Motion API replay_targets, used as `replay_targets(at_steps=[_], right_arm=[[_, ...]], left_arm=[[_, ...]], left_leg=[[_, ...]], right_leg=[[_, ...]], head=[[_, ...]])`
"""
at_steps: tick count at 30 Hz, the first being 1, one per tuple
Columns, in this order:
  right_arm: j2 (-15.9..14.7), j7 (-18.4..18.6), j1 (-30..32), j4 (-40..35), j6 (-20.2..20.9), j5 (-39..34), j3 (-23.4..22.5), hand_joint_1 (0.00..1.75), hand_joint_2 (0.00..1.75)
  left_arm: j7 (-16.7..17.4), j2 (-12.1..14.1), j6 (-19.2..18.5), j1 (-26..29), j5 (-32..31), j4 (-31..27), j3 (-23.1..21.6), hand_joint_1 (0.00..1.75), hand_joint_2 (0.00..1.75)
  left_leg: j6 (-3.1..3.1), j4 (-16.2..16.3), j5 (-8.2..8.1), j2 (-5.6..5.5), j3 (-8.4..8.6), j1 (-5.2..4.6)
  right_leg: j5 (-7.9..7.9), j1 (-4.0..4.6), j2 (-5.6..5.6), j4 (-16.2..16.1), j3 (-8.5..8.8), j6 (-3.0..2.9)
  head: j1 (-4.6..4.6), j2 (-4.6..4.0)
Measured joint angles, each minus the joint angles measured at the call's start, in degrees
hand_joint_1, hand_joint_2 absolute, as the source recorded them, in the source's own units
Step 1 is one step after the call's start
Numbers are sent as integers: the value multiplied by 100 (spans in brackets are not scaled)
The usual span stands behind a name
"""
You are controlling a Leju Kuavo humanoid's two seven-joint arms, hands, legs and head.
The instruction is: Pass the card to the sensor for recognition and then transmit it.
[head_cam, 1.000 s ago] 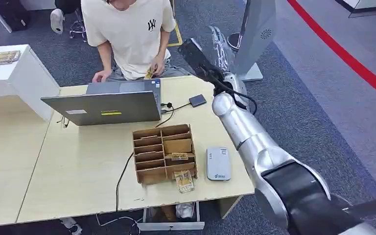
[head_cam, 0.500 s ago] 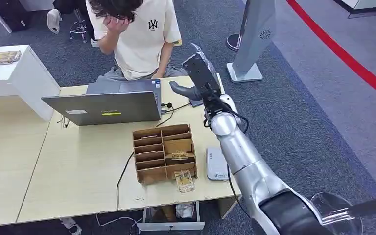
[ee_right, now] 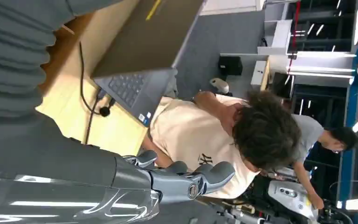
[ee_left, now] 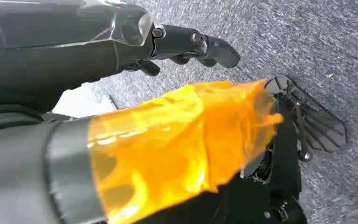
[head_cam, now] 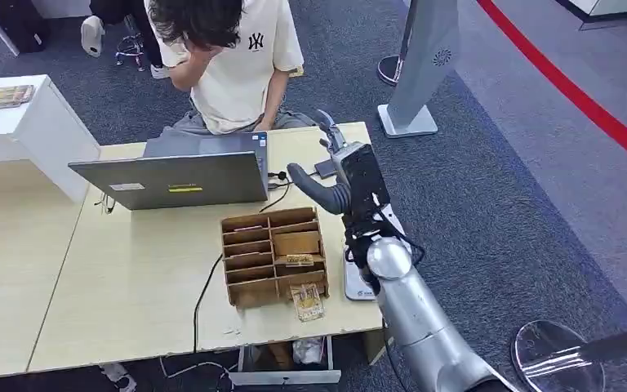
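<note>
One card point(head_cam: 307, 301) lies on the worktop point(head_cam: 131, 286) against the cardboard organizer point(head_cam: 273, 255); the right robot hand point(head_cam: 339, 175), released and empty, should descend squarely over it before pinching

On the table point(head_cam: 131, 286), the laptop point(head_cam: 175, 178) stands behind the divided box point(head_cam: 273, 253), sensor point(head_cam: 357, 276) to its right.

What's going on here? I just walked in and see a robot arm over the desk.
The robot's right hand is raised above the wooden desk, empty, fingers apart, beyond the white card sensor. A card lies in front of the cardboard sorting box, untouched. A person sits behind the laptop. The left hand hangs over the carpet, holding nothing.
</note>
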Motion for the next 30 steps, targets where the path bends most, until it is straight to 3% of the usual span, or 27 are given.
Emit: replay_targets(at_steps=[13, 14, 24, 30], right_arm=[[-223, -15, 694, -642, 15, -66, 275, 0, 0], [-245, -15, 779, -684, 7, -68, 310, 0, 175], [-500, -68, 1405, -1116, -89, -98, 500, 0, 175], [-599, -48, 1603, -1193, -373, 385, 649, 0, 175]], left_arm=[[-129, 2, 63, -31, 341, 162, 0, 0, 0], [-151, 2, 70, -36, 396, 186, 0, 0, 0], [-234, 4, 140, -52, 802, 262, -15, 0, 0], [-236, 7, 190, -62, 1025, 269, -90, 0, 0]], left_leg=[[1, 0, 2, 2, 3, 0], [0, 0, 1, 2, 2, 0], [0, 0, 0, 3, 1, 0], [0, 0, 1, 3, 3, 0]], right_leg=[[1, -1, 2, 0, 2, 0], [1, 0, 2, 0, 1, 0], [1, -1, 2, -1, 2, 0], [1, 0, 2, -1, 3, 0]], head=[[-2, 0], [-2, 0], [-2, 0], [-2, 0]])
